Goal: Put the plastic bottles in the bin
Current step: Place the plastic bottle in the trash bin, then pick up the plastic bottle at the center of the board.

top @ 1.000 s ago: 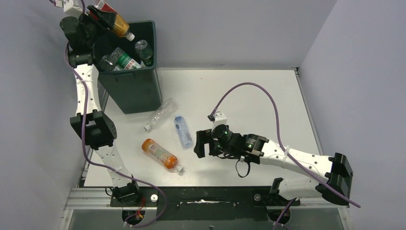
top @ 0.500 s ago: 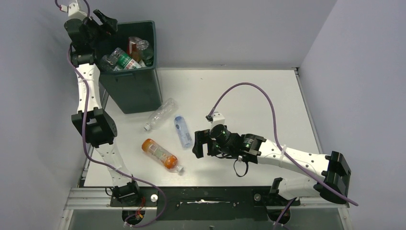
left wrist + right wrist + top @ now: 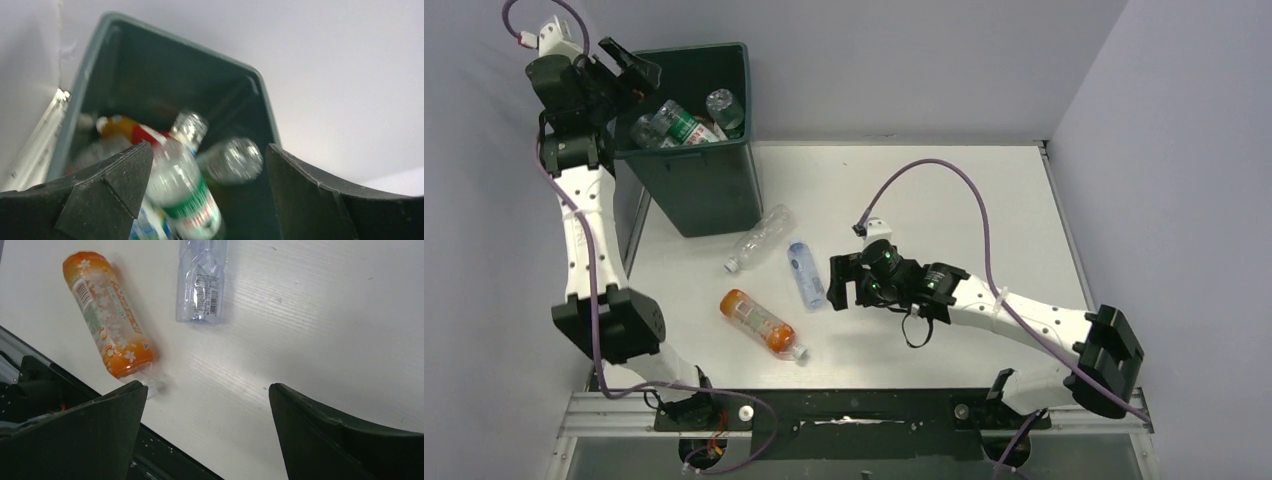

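Table: white table (image 3: 944, 200) in a pale-walled corner, and we see the bin (image 3: 699, 195) at its far left.
In the bin: a heap of plastic bottles (image 3: 676, 123), just below the left gripper (image 3: 627, 68) at the rim.
Left gripper: fingers spread wide, holding nothing.
On the table: clear bottle (image 3: 759, 238), blue-tinted bottle (image 3: 805, 273) and orange bottle (image 3: 759, 322) lie loose. The blue-tinted one is just ahead of the right gripper (image 3: 836, 284).
Right gripper: jaws wide apart, empty, touching no bottle.

A flat white rectangular worktop (image 3: 944, 200) sat in a corner, with plain pale lavender-grey walls (image 3: 904, 60) behind it and on both sides. A silver aluminium frame rail (image 3: 579, 420) ran along its near edge. The light was soft and even, with only faint shadows.
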`<move>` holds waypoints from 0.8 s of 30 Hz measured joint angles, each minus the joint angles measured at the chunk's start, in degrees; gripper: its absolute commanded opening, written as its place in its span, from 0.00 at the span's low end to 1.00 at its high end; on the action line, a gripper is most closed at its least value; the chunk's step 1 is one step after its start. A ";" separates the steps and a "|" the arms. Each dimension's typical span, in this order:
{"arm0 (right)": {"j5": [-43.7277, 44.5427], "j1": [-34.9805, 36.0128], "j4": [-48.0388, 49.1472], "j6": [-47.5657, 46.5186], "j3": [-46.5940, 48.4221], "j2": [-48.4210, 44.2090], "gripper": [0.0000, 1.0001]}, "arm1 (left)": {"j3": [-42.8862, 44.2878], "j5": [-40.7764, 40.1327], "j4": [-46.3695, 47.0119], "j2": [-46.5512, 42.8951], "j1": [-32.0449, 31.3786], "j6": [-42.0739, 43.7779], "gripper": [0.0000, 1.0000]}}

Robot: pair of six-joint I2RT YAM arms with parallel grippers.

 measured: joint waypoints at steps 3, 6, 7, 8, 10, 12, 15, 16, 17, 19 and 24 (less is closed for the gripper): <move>-1.38 -2.10 1.60 -1.44 0.70 3.80 0.98 | -11.19 0.24 -1.11 -12.37 -1.14 -1.86 0.84; -2.67 -3.02 2.73 -2.97 1.75 8.46 0.98 | -18.45 0.85 -1.84 -22.53 -4.07 -2.80 0.84; -2.91 -3.08 2.97 -3.32 2.14 9.68 0.98 | -20.00 1.11 -2.03 -24.79 -5.18 -2.93 0.84; -3.48 -3.13 3.63 -3.93 2.73 11.56 0.98 | -22.05 1.27 -2.25 -27.47 -6.84 -2.99 0.84; -4.46 -3.15 4.66 -4.83 3.82 14.43 0.98 | -26.27 1.88 -3.04 -31.98 -10.03 -3.15 0.84; -5.40 -3.34 5.73 -5.73 5.25 17.57 0.98 | -30.53 2.38 -4.20 -35.56 -12.81 -3.15 0.84; -6.43 -3.41 6.95 -6.86 7.87 22.05 0.98 | -35.32 2.84 -7.45 -38.62 -14.27 -3.13 0.84; -6.82 -3.41 7.41 -7.34 9.07 23.74 0.98 | -36.37 3.02 -8.55 -39.08 -14.29 -3.13 0.84; -7.13 -3.41 7.74 -7.76 10.56 25.68 0.98 | -37.22 3.13 -9.75 -39.32 -14.32 -3.10 0.84; -7.65 -3.41 8.44 -8.44 12.87 28.94 0.98 | -38.58 3.23 -11.67 -39.60 -14.62 -2.93 0.84; -8.50 -3.45 8.85 -9.77 18.03 35.56 1.00 | -41.55 3.28 -14.16 -40.63 -16.11 -2.69 0.84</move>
